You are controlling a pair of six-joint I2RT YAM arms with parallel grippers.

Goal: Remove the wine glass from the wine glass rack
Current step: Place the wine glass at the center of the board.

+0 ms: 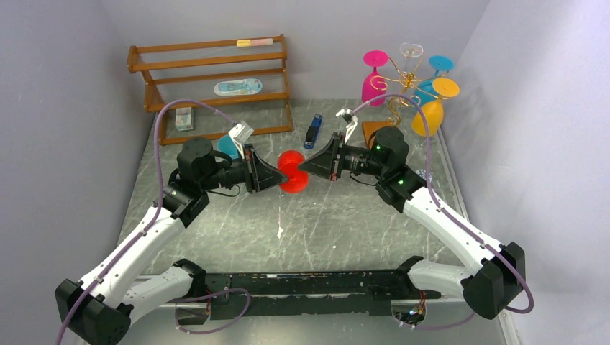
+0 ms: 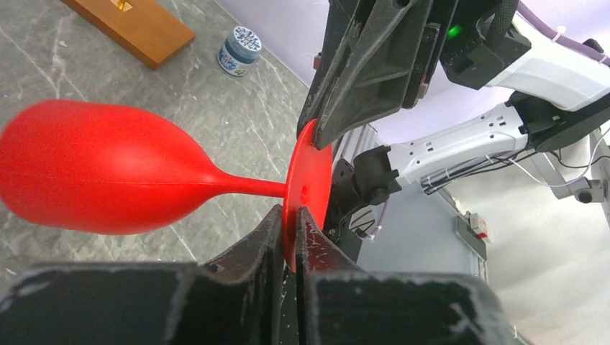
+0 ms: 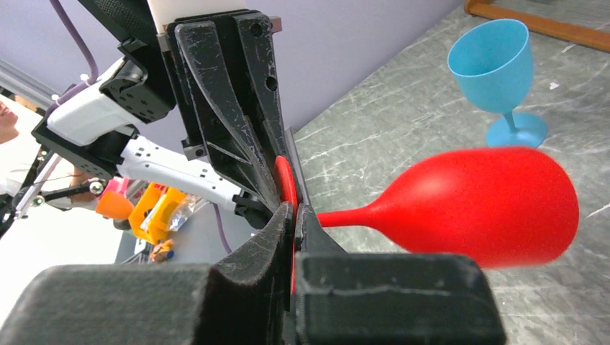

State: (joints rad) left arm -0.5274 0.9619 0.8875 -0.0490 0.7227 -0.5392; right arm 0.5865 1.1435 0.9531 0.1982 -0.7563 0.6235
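Wine glass (image 2: 108, 176), foot rim hidden between left fingers (image 2: 248, 259), right fingers (image 2: 363, 72)

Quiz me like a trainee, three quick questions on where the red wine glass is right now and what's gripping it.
1. True or false: the red wine glass hangs on the rack.
2. Which part of it do the left gripper and the right gripper pinch? A the bowl, B the stem, C the foot.
3. Fill in: the upright glass on the table is coloured ____.

Key: 1 false, it is held sideways between the two grippers; 2 C; 3 blue.
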